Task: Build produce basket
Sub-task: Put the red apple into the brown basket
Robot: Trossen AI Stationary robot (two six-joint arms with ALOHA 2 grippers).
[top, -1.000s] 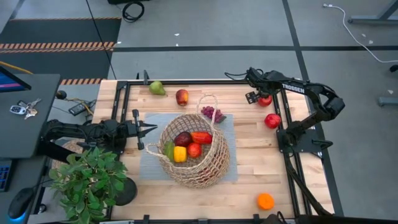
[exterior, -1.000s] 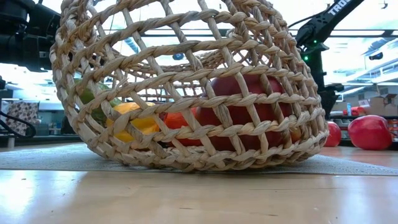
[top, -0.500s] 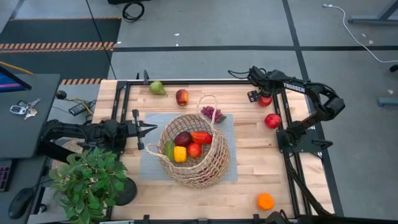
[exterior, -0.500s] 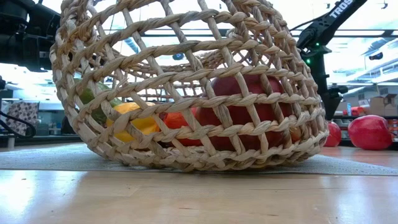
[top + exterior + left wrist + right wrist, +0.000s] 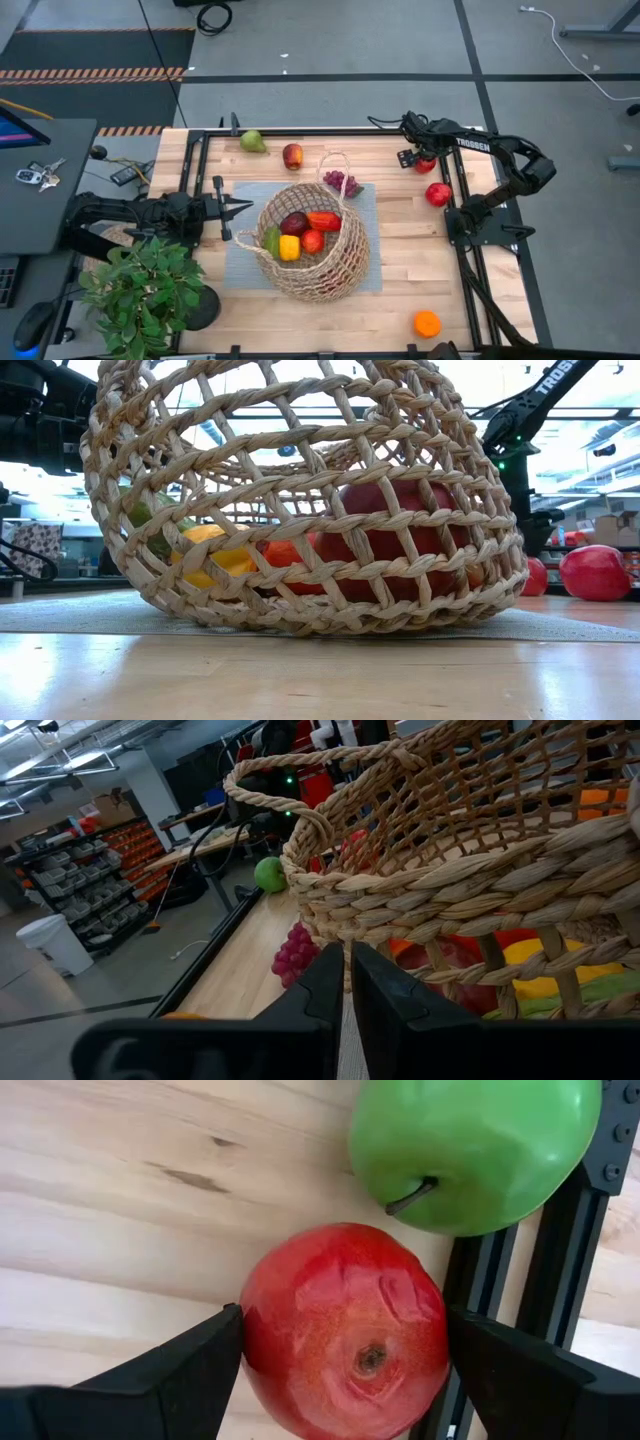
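My right gripper (image 5: 345,1355) at far right table edge, jaws wide, straddling red apple (image 5: 345,1330) beside green apple (image 5: 475,1150), ready to close. Left gripper (image 5: 243,207) shut, empty, at rim of basket (image 5: 312,245) on mat mid-table, idle.

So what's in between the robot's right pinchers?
A red apple sits between the open right gripper's fingers, seen in the right wrist view. A green apple lies just beyond.
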